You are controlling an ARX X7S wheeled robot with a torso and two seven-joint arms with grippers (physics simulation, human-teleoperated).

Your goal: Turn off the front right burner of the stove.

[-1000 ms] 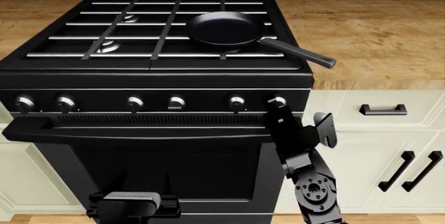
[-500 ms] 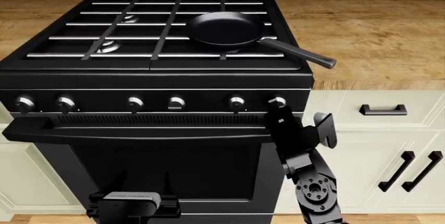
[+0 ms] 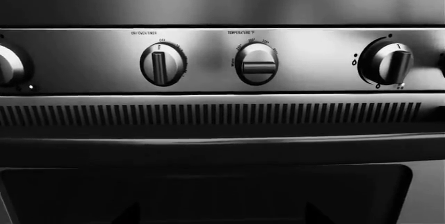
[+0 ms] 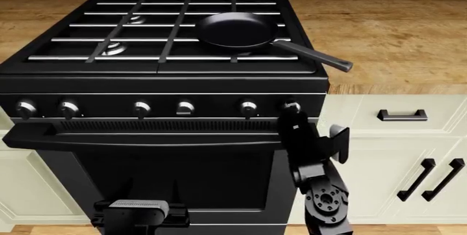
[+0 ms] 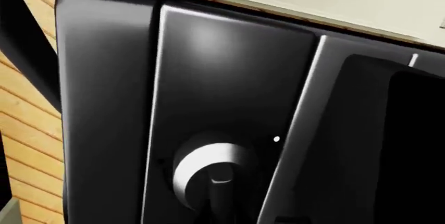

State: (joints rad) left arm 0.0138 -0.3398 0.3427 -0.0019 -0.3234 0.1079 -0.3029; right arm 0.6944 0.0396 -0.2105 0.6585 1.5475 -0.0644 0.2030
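The stove (image 4: 164,82) fills the middle of the head view, its row of six knobs running along the front panel. The front right burner lies under the frying pan (image 4: 237,30) on the right half of the grates, hidden by the pan — well above and behind the right gripper (image 4: 314,128). That gripper stands upright at the stove's right front corner, its fingers close together at the rightmost knob (image 4: 291,106), part of its wrist out over the cream cabinet (image 4: 394,153). In the right wrist view the knob (image 5: 208,169) looms close against the black panel. The pan's handle juts past the stove's right edge over the wooden counter (image 4: 386,38). The left gripper (image 4: 139,213) sits low before the oven door; whether it is parted or closed I cannot tell.
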